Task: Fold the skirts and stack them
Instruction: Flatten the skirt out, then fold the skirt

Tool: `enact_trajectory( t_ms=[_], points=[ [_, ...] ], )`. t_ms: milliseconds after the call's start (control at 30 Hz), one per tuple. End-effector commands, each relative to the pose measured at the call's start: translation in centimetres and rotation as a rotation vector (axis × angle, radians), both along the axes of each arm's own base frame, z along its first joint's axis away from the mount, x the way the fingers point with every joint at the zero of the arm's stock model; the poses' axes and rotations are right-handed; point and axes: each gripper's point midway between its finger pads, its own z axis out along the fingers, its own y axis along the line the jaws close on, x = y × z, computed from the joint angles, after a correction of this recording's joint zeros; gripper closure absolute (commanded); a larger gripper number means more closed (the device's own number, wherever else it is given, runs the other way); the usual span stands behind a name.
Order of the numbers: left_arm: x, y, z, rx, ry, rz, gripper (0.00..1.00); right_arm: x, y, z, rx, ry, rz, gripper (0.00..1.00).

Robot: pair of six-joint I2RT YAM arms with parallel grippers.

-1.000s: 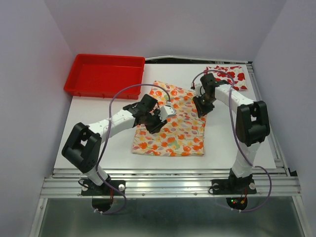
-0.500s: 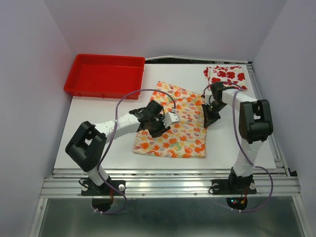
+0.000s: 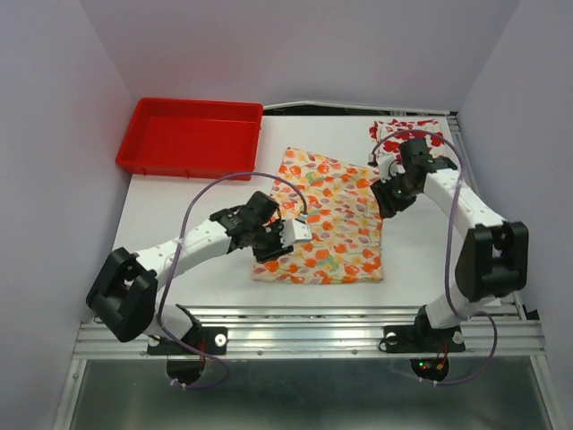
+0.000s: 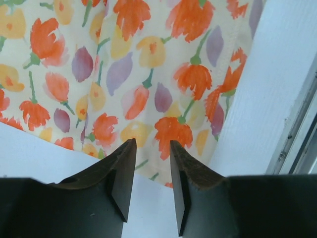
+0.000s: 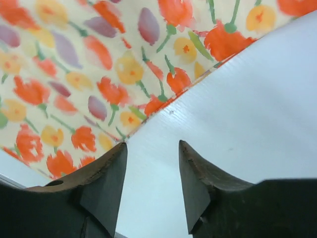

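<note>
cream skirt [image 3: 336, 224]: lies flat and unfolded mid-table [image 3: 170, 202], closer to the near edge. Its long axis runs far to near, with the far end skewed slightly right.
red-flower skirt [image 3: 385, 133]: a small folded bundle at the far right corner, partly hidden by the right arm and apart from the cream skirt.
left gripper [image 3: 276, 244]: fingers apart with nothing between them, low over the cream skirt's near left corner. In the wrist view the tips [image 4: 151, 144] sit just above the hem [image 4: 148, 74].
right gripper [image 3: 390, 202]: fingers apart and empty. Its wrist view [image 5: 151, 144] shows bare table [image 5: 237, 99] under the tips, with the skirt's right edge [image 5: 74, 64] just beside the left finger.
key relation: one gripper sits on each long side. The left is over cloth. The right is just off it and must shift left to catch the edge.
likely step: taking hold for the first fold; stacking not yet begun.
tray [image 3: 192, 134]: far left corner, well apart.
in the way: nothing on the cloth, but the folded skirt sits close behind the right wrist.
risk: pinching a single layer, or dragging the cloth askew.
</note>
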Motion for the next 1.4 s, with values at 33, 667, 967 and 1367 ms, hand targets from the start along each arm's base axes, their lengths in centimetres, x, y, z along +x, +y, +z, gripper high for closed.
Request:
enact_trajectory(
  t_ms=[33, 667, 967, 1367],
  points=[
    [-2.1, 2.0, 0.8, 0.001, 0.047, -0.084, 0.51, -4.3, 0.7, 4.9, -0.019, -0.217, 0.355, 0.47],
    [-1.1, 6.3, -0.1, -0.029, 0.162, 0.012, 0.36, -14.8, 5.5, -3.0, -0.191, -0.191, 0.815, 0.49],
    [-1.8, 5.4, -1.9, -0.005, 0.059, -0.101, 0.36, -15.1, 4.2, -5.0, -0.263, -0.192, 0.826, 0.62],
    [-4.3, 3.6, -4.2, 0.054, -0.020, -0.227, 0.41, -16.0, 3.5, -4.6, -0.275, -0.193, 0.821, 0.99]
  ],
)
